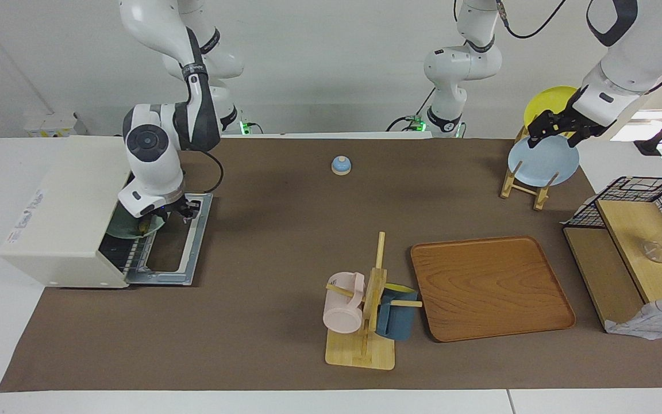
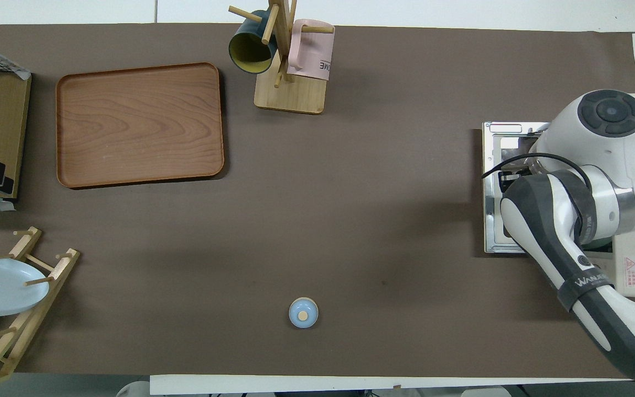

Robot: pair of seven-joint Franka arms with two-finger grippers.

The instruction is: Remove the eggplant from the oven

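Cream-white oven (image 1: 61, 215) w/ door down; right gripper (image 1: 161, 217) at its mouth by a green plate (image 1: 127, 229), fingers part open. Left gripper (image 1: 558, 129) over blue plate (image 1: 543, 164) in rack, fully open.

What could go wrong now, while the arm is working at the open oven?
The right end effector is at the oven mouth, over the open door, by a green plate on the rack. The eggplant is not clearly visible, so a grasp may miss it or catch the plate. Lifting could drag the plate off the rack. The wrist could strike the oven's top edge. The left end effector waits over the plate rack.
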